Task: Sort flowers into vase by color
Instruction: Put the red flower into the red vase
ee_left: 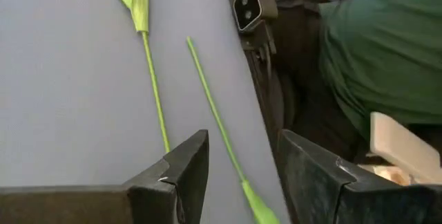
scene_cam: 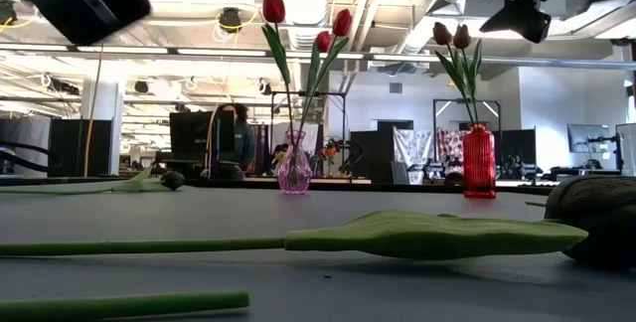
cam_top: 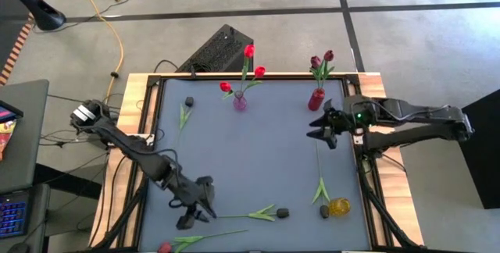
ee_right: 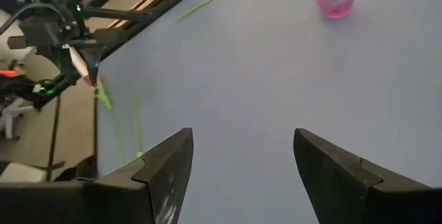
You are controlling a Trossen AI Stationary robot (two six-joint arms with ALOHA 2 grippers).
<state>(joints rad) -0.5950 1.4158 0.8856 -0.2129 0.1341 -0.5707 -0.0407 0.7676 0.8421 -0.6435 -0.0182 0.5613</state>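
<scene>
Loose flowers (cam_top: 258, 215) lie along the frame's bottom edge; left gripper (cam_top: 197, 210) hovers there, fingers apart, empty. Top centre, pink vase (cam_top: 240, 101) holds three reds, red vase (cam_top: 316, 98) two maroons. Right gripper (cam_top: 326, 126) moves agape. Roughly half remains.

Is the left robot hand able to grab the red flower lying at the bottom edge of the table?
Probably yes. The left gripper is open, holds nothing, and hovers right beside the red flower and its stem. Nothing lies between them; only the table edge and a dark flower's stem are close.
</scene>
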